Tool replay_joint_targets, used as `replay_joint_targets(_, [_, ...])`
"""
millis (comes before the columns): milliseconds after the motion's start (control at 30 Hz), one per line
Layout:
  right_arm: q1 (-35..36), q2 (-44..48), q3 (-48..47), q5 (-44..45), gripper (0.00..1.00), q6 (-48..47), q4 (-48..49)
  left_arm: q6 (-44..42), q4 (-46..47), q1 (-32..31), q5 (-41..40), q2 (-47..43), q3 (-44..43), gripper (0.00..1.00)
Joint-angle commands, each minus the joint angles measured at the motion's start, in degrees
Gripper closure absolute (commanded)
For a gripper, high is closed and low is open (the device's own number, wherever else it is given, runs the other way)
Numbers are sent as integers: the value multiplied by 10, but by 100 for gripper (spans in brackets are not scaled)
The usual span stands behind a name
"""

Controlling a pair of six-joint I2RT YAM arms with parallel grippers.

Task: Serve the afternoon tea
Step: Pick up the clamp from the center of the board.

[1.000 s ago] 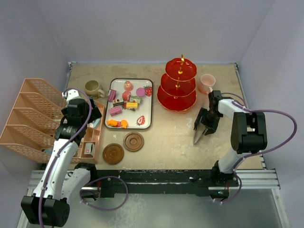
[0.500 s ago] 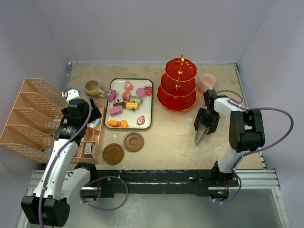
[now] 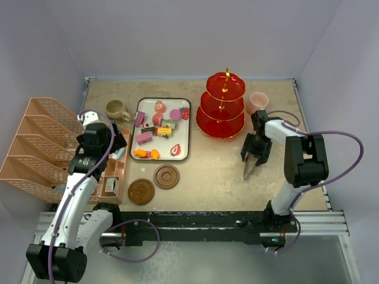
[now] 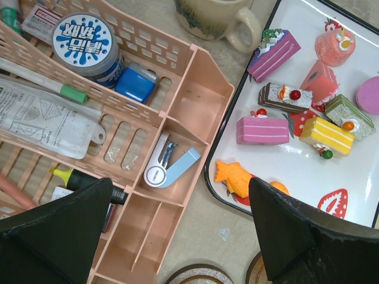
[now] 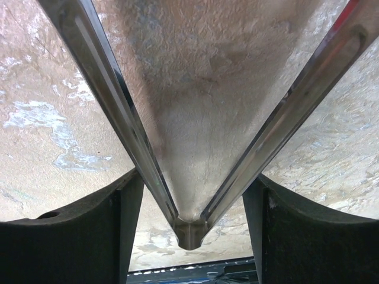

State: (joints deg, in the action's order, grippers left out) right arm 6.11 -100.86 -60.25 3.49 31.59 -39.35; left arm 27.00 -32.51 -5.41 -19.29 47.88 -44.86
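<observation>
The right tool (image 3: 256, 152) is gripping the long metal tweezers (image 3: 247, 170) near their joined end, with its jaws partly closed on them. The prongs are reaching past its fingertips over the bare desk (image 3: 219, 171). The red three-tier stand (image 3: 222, 109) is standing just to this tool's left and farther out, and the pink mug (image 3: 257, 103) is sitting straight beyond it.

The left tool (image 4: 179, 183) is hanging wide open, holding nothing, over the pink organiser (image 4: 195, 100). The toy sweets (image 4: 262, 130) are lying on the tray (image 4: 355, 171) to its right. The olive-brown mug (image 4: 210, 18) is sitting ahead of it, and the two coasters (image 3: 166, 176) are lying to its right, nearer the bases.
</observation>
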Motion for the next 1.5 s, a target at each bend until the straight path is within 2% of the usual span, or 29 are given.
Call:
replay_joint_targets(0, [6, -53, 46, 49, 34, 16, 80, 6, 7, -4, -2, -4, -23, 6])
replay_joint_targets(67, [6, -50, 53, 40, 37, 15, 86, 6, 7, -4, -3, -4, -23, 6])
replay_joint_targets(167, [6, -49, 54, 39, 51, 15, 95, 6, 7, -4, -3, -3, -23, 6])
replay_joint_targets(267, [6, -33, 53, 39, 59, 19, 103, 6, 7, -4, -2, -2, -23, 6])
replay_joint_targets(400, [6, 21, 43, 76, 59, 34, 94, 6, 8, -4, -2, -2, -23, 6])
replay_joint_targets(633, [6, 190, 3, 105, 59, 59, 12, 6, 8, -4, -1, -1, -22, 6])
replay_joint_targets(800, [6, 299, -30, 147, 59, 50, -20, 5, 9, -4, 3, 1, -22, 6])
replay_joint_targets(933, [6, 359, -54, 147, 59, 44, -36, 4, 10, -5, 9, 3, -23, 6])
replay_joint_targets(1100, [6, 411, -81, 108, 57, 20, -44, 4, 11, -5, 12, 4, -22, 6])
replay_joint_targets(1467, [6, 487, -54, -87, 57, -32, -108, 4, 11, -5, 11, 5, -22, 6])
